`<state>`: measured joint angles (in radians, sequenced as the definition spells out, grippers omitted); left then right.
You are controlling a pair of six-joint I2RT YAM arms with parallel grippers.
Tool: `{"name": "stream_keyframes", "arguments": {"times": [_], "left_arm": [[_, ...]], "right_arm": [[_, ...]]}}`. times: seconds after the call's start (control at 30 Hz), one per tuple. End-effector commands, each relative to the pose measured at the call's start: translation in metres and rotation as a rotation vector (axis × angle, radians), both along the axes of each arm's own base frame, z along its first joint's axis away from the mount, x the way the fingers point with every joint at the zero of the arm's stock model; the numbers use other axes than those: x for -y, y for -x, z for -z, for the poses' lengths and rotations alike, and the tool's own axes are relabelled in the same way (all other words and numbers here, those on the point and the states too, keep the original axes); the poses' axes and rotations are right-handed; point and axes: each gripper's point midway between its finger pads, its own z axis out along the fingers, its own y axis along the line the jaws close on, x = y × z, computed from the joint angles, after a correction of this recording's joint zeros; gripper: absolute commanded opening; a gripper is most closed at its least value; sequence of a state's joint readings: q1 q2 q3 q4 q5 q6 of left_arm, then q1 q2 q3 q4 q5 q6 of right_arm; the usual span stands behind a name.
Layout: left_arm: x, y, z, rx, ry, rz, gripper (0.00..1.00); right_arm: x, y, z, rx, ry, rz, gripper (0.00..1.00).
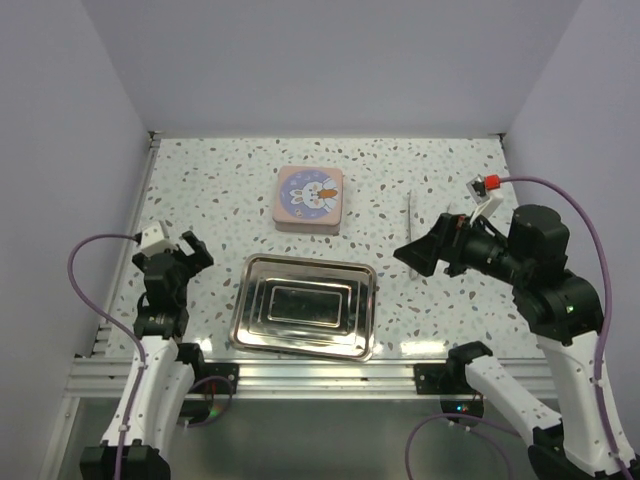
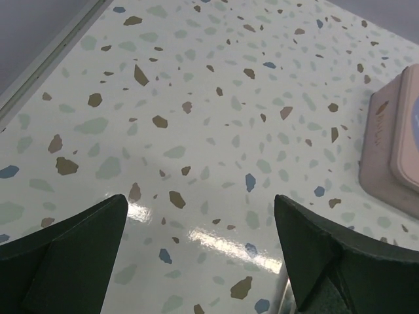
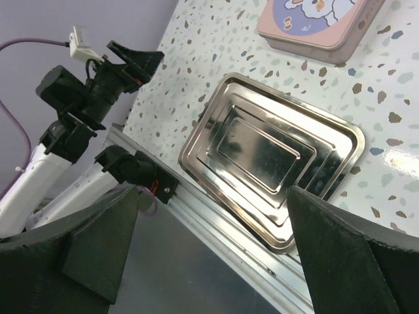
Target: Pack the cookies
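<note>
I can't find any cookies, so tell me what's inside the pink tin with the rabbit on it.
The pink tin is closed, so its inside is hidden; only the rabbit-printed lid shows, with nothing on top. The steel tray near it holds nothing.

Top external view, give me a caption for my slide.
Left claw and right claw open beside an empty steel tray, pink bunny tin beyond.

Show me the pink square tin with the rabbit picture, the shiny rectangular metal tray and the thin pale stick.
Pink square tin (image 1: 310, 199): top view, middle of its lid.
Shiny metal tray (image 1: 308, 305): top view, bare middle of its floor.
Thin pale stick (image 1: 408, 216): top view, midway along it.
</note>
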<state>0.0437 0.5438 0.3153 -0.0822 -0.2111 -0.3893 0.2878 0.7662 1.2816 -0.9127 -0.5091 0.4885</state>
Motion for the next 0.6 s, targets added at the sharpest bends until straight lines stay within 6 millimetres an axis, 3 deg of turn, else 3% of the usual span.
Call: {"name": "stream_keyframes", "arguments": {"times": [0.0,0.13,0.23,0.47,0.5,0.53,0.57], "left_arm": [[-0.020,-0.012,-0.024,0.154,-0.108,-0.073,1.00],[-0.035,-0.008,-0.001,0.199,-0.166,-0.143,1.00],[-0.035,-0.003,0.020,0.222,-0.248,-0.111,0.99],[-0.031,-0.024,0.016,0.242,-0.281,-0.071,1.00],[-0.028,-0.028,0.029,0.197,-0.280,-0.046,1.00],[-0.028,-0.039,0.013,0.244,-0.285,-0.046,1.00],[-0.027,-0.043,0.011,0.248,-0.289,-0.036,0.99]], "right_arm": [[0.007,0.001,-0.007,0.032,0.033,0.027,0.99],[0.006,0.004,-0.010,0.050,0.050,-0.006,0.99],[0.007,0.005,-0.013,0.067,0.073,-0.018,0.99],[0.010,0.003,-0.017,0.097,0.107,-0.021,0.99],[0.010,0.004,-0.018,0.102,0.106,-0.021,0.99],[0.011,0.002,-0.017,0.097,0.107,-0.016,0.99],[0.010,0.001,-0.018,0.107,0.103,-0.013,0.99]]}}
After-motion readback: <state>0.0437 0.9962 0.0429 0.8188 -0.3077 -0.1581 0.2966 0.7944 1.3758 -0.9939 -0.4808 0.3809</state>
